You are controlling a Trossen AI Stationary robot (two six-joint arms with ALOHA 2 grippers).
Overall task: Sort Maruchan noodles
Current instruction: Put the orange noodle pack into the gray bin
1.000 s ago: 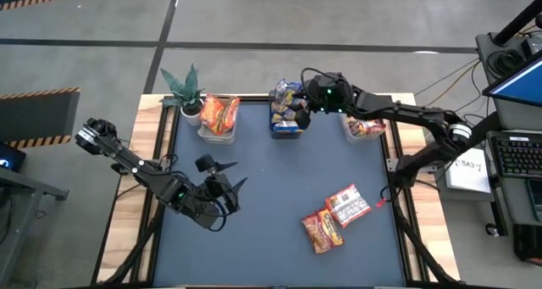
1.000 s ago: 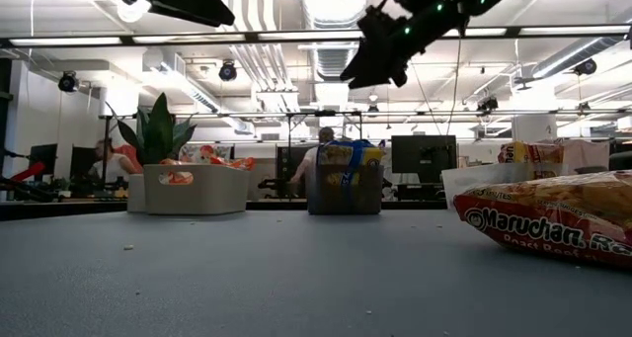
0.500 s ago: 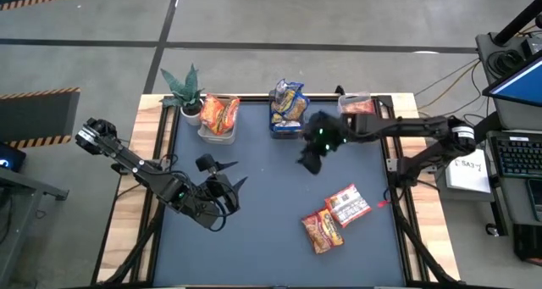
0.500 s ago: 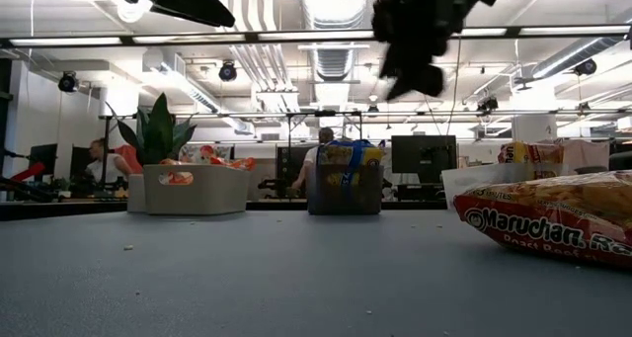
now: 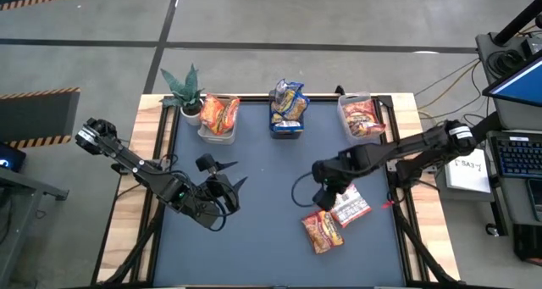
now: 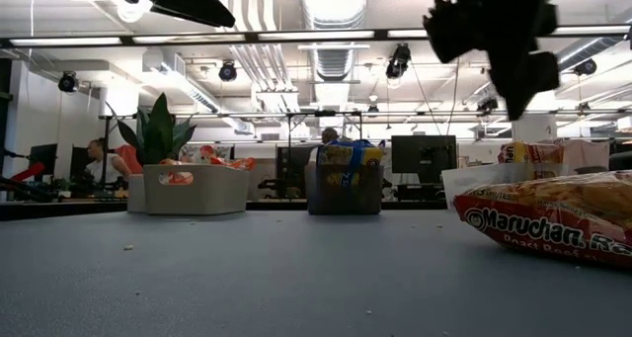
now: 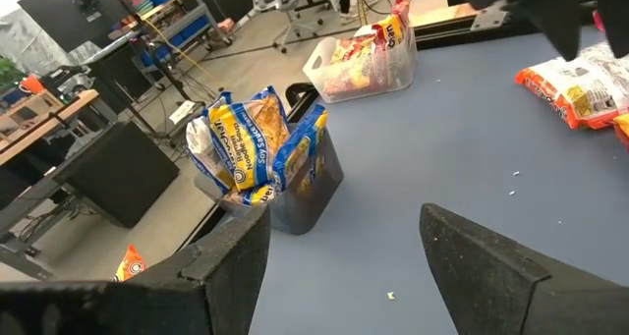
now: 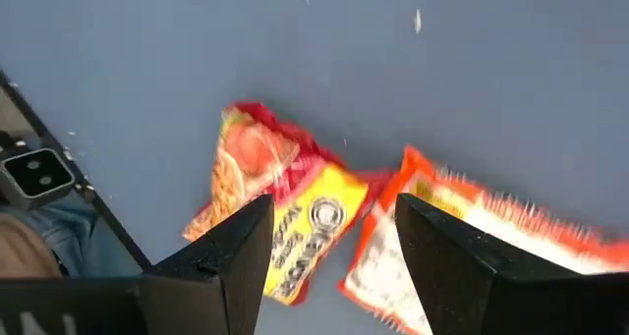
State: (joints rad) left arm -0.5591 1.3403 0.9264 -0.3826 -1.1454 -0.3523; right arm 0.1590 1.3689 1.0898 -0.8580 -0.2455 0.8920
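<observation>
- Blue mat [image 5: 271, 213] fills the high view; its lower left and centre lie bare. Three bins along the top edge hold noodles: orange [image 5: 218, 114], blue-yellow [image 5: 288, 108], red [image 5: 362, 118]. Two loose packets [image 5: 335, 217] lie lower right. Right gripper [image 5: 325, 197] hangs spread over them; left gripper [image 5: 227, 184], spread wide, waits centre-left.
- Low view: one packet [image 6: 553, 218] fills the right edge.
- Right wrist view: both packets sit between the parted fingers [image 8: 236, 247].
</observation>
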